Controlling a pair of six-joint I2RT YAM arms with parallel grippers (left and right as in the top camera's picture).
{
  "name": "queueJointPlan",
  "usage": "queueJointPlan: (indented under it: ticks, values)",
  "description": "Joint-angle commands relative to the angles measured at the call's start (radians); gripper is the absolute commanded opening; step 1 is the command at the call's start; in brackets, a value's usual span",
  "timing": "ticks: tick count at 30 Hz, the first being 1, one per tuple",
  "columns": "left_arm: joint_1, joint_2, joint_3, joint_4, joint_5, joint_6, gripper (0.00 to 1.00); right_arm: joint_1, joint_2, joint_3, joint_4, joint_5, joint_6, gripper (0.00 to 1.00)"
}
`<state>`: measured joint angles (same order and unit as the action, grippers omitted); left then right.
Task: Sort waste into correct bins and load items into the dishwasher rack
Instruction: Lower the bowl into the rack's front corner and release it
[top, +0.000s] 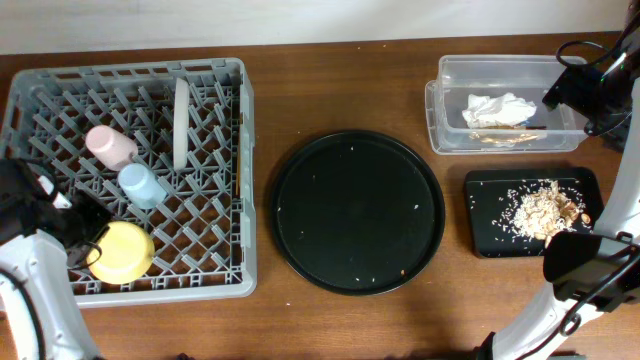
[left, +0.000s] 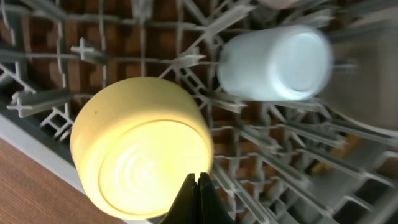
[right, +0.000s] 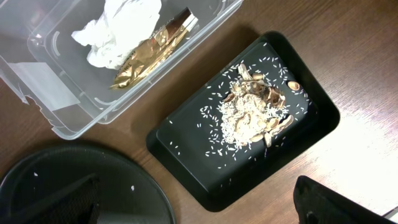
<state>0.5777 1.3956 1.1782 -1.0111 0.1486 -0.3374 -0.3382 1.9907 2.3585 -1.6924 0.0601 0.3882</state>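
Note:
The grey dishwasher rack (top: 40, 90) stands at the left. It holds the pink cup (top: 110, 146), the light-blue cup (top: 142, 185) (left: 277, 62), the pale grey plate (top: 181, 122) on edge, and the yellow bowl (top: 124, 252) (left: 140, 146) upside down. My left gripper (top: 88, 238) (left: 199, 190) is shut and empty, its tips at the bowl's edge. The clear tub (top: 440, 110) (right: 59, 121) holds the white napkin (top: 497, 108) (right: 118, 28) and the crumpled gold foil wrapper. The shallow black tray (top: 480, 215) (right: 186, 143) holds the food scraps (top: 545, 210) (right: 255, 109). My right gripper (top: 578, 262) (right: 196, 202) is open and empty, high above the table.
The large round black tray (top: 358, 212) (right: 74, 186) lies in the middle of the wooden table with a few rice grains on it. Part of the right arm (top: 595, 85) hangs over the tub's right end.

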Motion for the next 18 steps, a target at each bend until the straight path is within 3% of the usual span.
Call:
queueJointPlan:
  ticks: [1,7,13,15,18]
  values:
    - [-0.001,0.051,-0.063,0.028,-0.063,-0.033,0.0,-0.003,-0.005,0.014,-0.002,0.008,-0.003,0.99]
    - [0.002,0.132,-0.084,0.074,-0.156,-0.09,0.0,-0.003,-0.005,0.014,-0.002,0.008,-0.003,0.99]
    - [0.061,0.14,-0.084,0.11,-0.153,-0.122,0.01,-0.003,-0.005,0.014,-0.002,0.008,-0.003,0.99]
    - [0.084,0.137,-0.082,0.108,-0.111,-0.121,0.0,-0.003,-0.005,0.014,-0.003,0.008,-0.003,0.99]
    - [0.111,0.109,-0.07,0.098,0.068,-0.079,0.0,-0.003,-0.005,0.014,-0.002,0.008,-0.003,0.99]
